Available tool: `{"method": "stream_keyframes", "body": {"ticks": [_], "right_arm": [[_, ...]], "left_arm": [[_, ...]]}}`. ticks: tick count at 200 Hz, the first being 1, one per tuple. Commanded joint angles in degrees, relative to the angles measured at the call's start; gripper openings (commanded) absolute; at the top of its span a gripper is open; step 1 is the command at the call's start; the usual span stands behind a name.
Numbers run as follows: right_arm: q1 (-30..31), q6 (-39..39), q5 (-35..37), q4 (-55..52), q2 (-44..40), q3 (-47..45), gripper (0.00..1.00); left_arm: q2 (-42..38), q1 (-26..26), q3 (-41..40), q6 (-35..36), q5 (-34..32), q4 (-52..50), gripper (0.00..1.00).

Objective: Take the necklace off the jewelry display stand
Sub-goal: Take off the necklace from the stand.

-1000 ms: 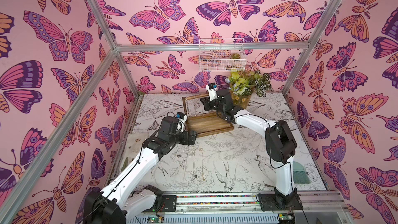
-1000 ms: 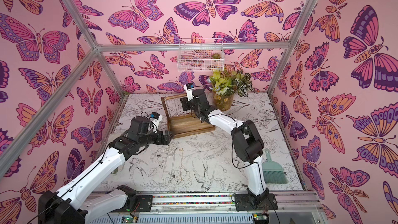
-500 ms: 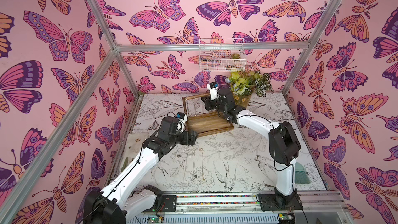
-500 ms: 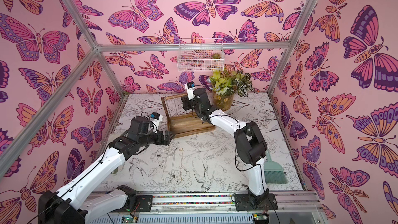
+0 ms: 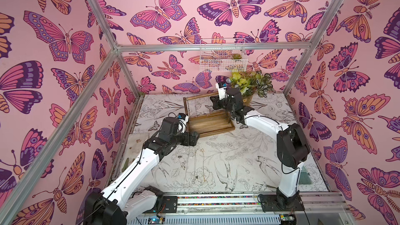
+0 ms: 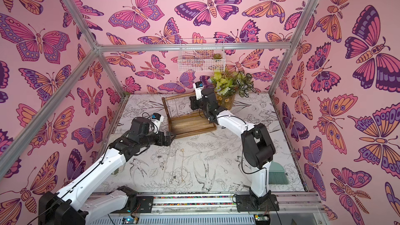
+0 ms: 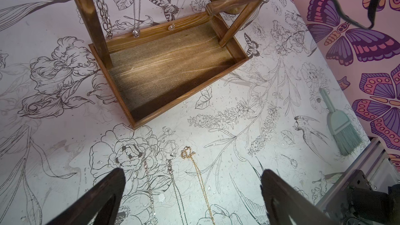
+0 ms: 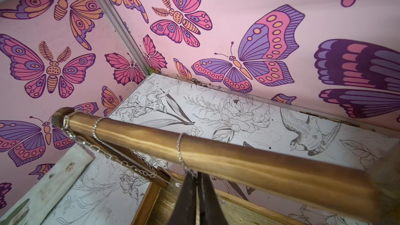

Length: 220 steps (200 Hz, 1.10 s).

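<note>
The brown wooden jewelry display stand (image 5: 211, 124) (image 6: 190, 125) stands at the back middle of the table. In the right wrist view a thin silver necklace (image 8: 179, 150) loops over its round top bar (image 8: 238, 159). My right gripper (image 8: 196, 175) (image 5: 213, 102) is shut on that chain just under the bar. A thick-link chain (image 8: 112, 156) and another thin chain (image 7: 135, 18) also hang from the bar. My left gripper (image 7: 192, 170) (image 5: 195, 139) hovers open over the table by the tray's front left corner, holding nothing.
Several necklaces, one of them gold (image 7: 197, 169), lie on the table under the left gripper. A potted plant (image 5: 251, 85) stands behind the stand, below a white wire basket (image 5: 223, 57) on the back wall. A teal brush (image 6: 278, 174) lies at the right.
The right arm's elbow has swung to the right while its gripper stayed at the top bar, its fingers closing slightly tighter. The left arm has not moved.
</note>
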Motion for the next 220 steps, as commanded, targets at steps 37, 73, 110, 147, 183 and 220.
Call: {"method": "stream_keyframes", "body": {"ticks": [37, 73, 110, 147, 183, 220], "right_arm": [[-1.78, -1.82, 0.65, -1.54, -3.95, -1.77, 0.03], [-2.49, -1.82, 0.81, -1.81, -4.83, -2.34, 0.0], [-3.31, -1.84, 0.83, -2.21, -5.07, -2.43, 0.0], [-4.54, -1.91, 0.56, -2.47, -5.37, -2.7, 0.0], [-5.9, -2.0, 0.48, -2.36, -6.11, -3.39, 0.0], [-6.96, -2.26, 0.26, -1.98, -7.04, -4.01, 0.0]], "left_arm": [[0.12, 0.37, -1.36, -0.36, 1.44, 0.02, 1.0], [0.25, 0.28, -1.45, -0.36, 1.71, 0.25, 1.0], [0.34, 0.28, -1.35, -0.44, 1.88, 0.37, 1.0], [0.12, 0.19, -1.4, -0.55, 1.89, 0.42, 1.0], [0.2, 0.04, -1.45, -0.79, 1.88, 0.51, 1.0], [0.7, -0.22, -1.23, -0.88, 1.88, 0.81, 1.0]]}}
